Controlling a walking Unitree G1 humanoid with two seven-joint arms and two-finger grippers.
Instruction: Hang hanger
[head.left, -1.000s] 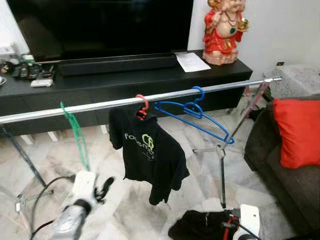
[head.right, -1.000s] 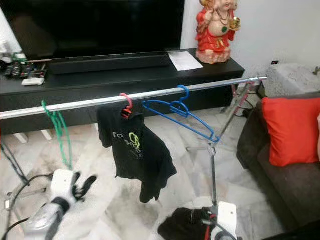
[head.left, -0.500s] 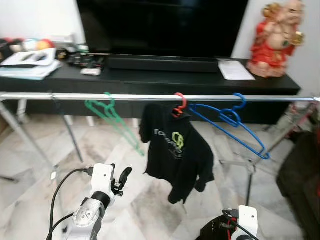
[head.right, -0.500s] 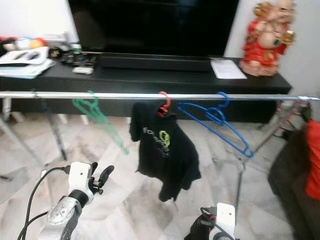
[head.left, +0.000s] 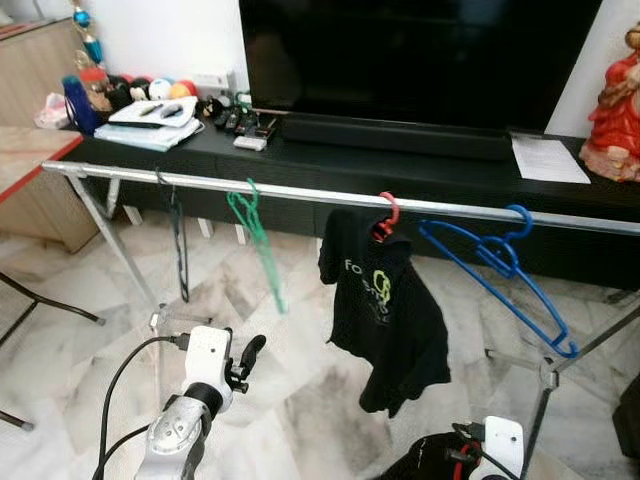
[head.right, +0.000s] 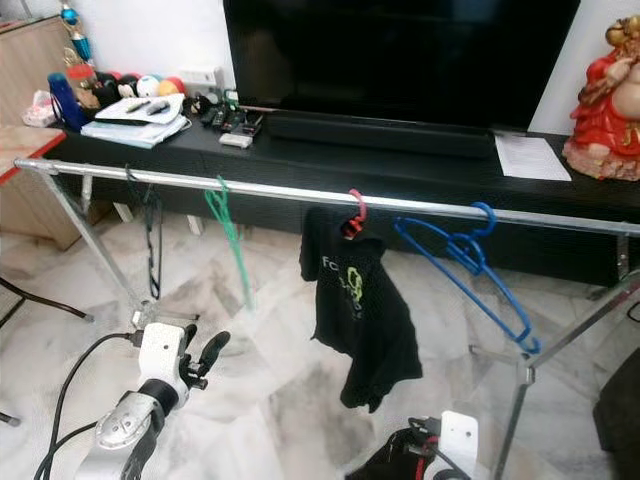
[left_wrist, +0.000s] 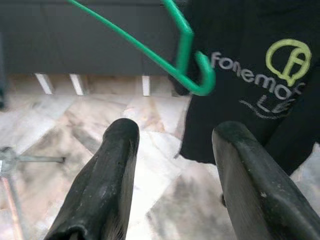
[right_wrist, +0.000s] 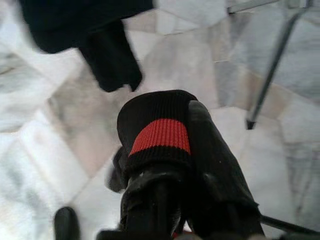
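Along the rail (head.left: 300, 193), left to right, hang a dark hanger (head.left: 178, 250), a green hanger (head.left: 258, 240), a red hanger (head.left: 384, 215) carrying a black shirt (head.left: 385, 310), and a blue hanger (head.left: 500, 270); below the rail the left gripper (left_wrist: 170, 170) hovers spread wide and empty; the right gripper (right_wrist: 165, 150) clamps a black garment with a red band (right_wrist: 160, 135), so I judge that piece is left to hang; no containers hold anything.

We have turned left along the rail (head.left: 300, 192), bringing a dark hanger (head.left: 177, 245) and a wooden desk (head.left: 25, 150) into sight.
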